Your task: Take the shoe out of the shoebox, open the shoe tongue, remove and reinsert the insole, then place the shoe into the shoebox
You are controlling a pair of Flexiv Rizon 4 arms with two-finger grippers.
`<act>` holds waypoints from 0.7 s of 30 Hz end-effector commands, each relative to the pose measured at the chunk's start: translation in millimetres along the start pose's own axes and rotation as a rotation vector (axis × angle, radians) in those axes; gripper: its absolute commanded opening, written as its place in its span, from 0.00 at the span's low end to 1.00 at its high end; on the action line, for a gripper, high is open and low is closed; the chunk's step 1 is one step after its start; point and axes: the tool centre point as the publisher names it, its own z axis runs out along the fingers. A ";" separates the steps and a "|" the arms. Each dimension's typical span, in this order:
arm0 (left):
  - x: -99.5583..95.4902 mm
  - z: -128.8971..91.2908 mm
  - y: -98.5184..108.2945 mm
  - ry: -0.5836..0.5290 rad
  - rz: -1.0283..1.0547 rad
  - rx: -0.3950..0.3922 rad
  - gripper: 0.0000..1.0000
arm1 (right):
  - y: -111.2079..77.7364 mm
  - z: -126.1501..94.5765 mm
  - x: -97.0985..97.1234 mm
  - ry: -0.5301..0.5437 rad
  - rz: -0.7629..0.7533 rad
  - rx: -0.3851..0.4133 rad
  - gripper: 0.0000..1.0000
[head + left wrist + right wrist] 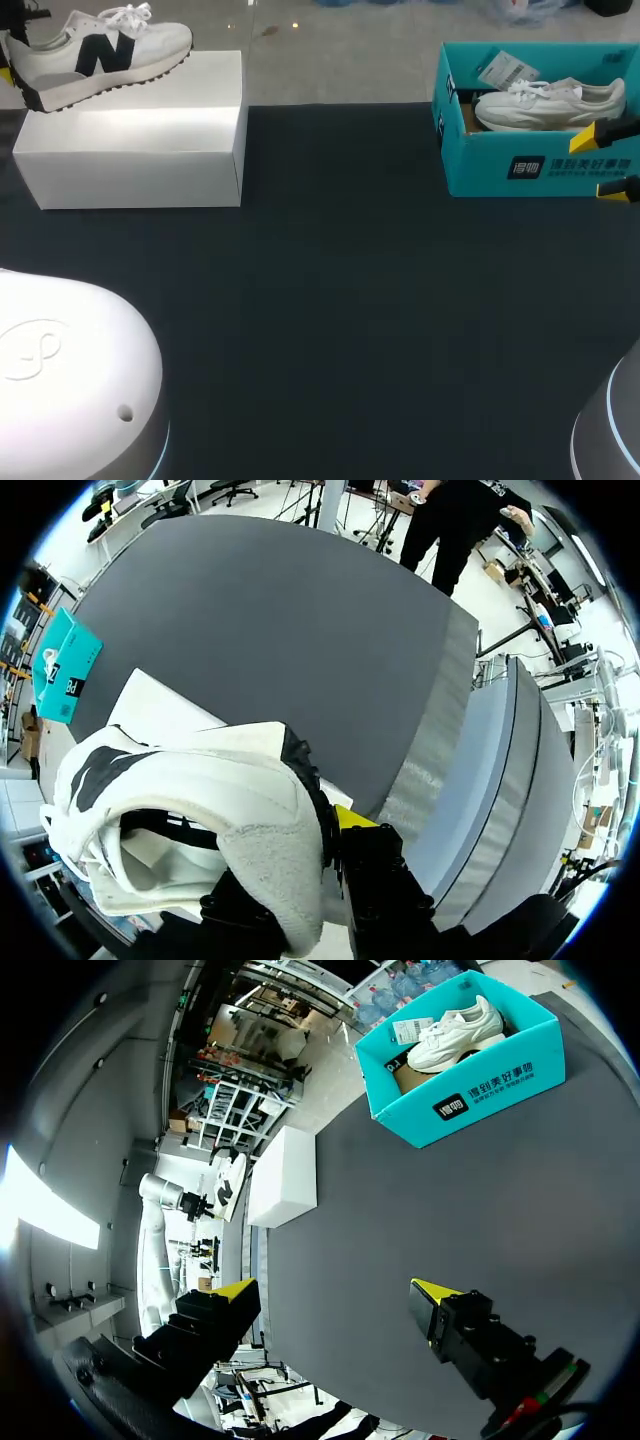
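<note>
White sneaker, heel pinched in left gripper, over white box. Second shoe inside teal box. Right gripper spread wide, empty, beside teal box. Likely hazard: heel-only hold, toe sagging or slipping free.

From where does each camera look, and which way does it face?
Head view: above and behind the robot, facing down on the table; left arm, right arm show.
Left wrist view: on the left arm, facing along the left gripper, shut on the sneaker.
Right wrist view: on the right arm, facing past the open right gripper toward the teal shoebox.
Shared by all: teal shoebox, white box.
</note>
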 end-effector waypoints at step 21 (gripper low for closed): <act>0.8 19.3 22.6 -0.075 0.347 -0.250 0.00 | -0.4 0.5 0.3 -0.002 0.001 -0.001 1.00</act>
